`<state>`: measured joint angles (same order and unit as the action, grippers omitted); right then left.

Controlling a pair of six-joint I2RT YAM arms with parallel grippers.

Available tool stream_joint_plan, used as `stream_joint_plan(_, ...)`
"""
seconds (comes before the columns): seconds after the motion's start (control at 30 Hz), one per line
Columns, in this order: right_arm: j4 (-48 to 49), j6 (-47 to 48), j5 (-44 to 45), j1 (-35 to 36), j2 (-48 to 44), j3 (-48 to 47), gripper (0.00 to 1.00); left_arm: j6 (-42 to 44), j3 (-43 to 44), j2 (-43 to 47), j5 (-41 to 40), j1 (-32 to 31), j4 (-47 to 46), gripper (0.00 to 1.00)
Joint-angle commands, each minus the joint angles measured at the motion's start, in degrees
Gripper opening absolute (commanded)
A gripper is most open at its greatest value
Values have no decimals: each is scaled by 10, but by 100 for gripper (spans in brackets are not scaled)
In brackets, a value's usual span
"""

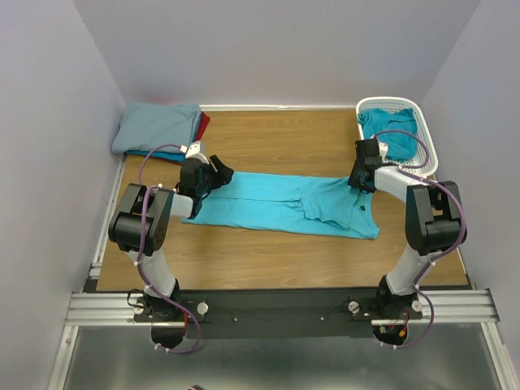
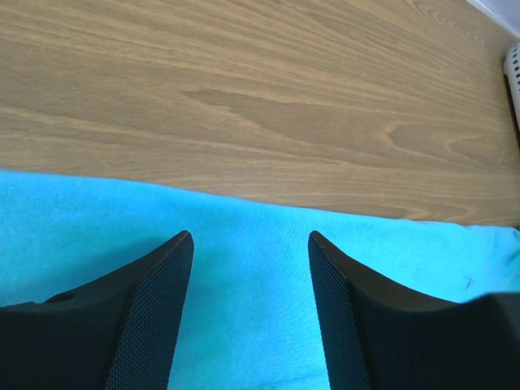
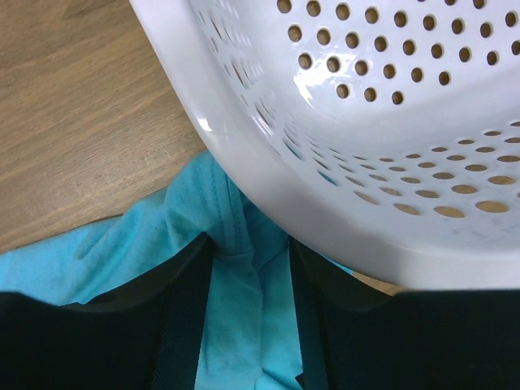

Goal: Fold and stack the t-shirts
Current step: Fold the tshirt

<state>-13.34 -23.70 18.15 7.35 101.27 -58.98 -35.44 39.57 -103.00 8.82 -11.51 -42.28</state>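
Note:
A bright turquoise t-shirt (image 1: pixel 284 205) lies spread lengthwise across the middle of the wooden table. My left gripper (image 1: pixel 218 174) hovers over its left end, open, with flat cloth (image 2: pixel 81 227) showing between and around the fingers (image 2: pixel 162 317). My right gripper (image 1: pixel 357 182) is down at the shirt's right end, beside the basket. Its jaws are partly closed with a gap left between them, and a bunched hem fold of the turquoise shirt (image 3: pixel 236 301) lies in that gap. A deeper teal t-shirt (image 1: pixel 392 132) sits crumpled in the basket.
The white perforated basket (image 1: pixel 428 145) stands at the back right, its wall (image 3: pixel 366 122) right over my right fingers. A folded stack with a grey-blue tee (image 1: pixel 158 126) on top and red (image 1: pixel 204 123) and blue (image 1: pixel 166 154) edges lies back left. Walls enclose three sides.

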Motion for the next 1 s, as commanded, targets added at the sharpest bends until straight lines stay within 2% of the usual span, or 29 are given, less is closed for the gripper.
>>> stream_joint_plan(0.0,13,0,-1,-5,9,-2,49,-12,5,-11,6,-10,1,65)
stream_joint_plan(0.17,13,-2,0,-8,12,1,44,10,64,-27,-72,-45,106,65)
stream_joint_plan(0.23,15,-4,1,-9,15,2,37,16,80,-33,-84,-55,133,65)
stream_joint_plan(0.37,14,-5,4,-11,17,4,29,22,95,-35,-137,-75,168,65)
stream_joint_plan(0.4,14,-6,8,-12,15,7,24,22,102,-38,-150,-81,174,65)
stream_joint_plan(0.5,14,-12,11,-15,4,19,17,20,118,-47,-162,-86,202,66)
stream_joint_plan(0.6,14,-17,14,-21,-5,31,13,16,123,-48,-171,-89,212,66)
stream_joint_plan(0.87,12,-21,29,-29,-21,46,15,11,127,-50,-187,-96,225,66)
stream_joint_plan(0.97,12,-22,18,-30,-30,48,29,9,122,-43,-191,-98,222,66)
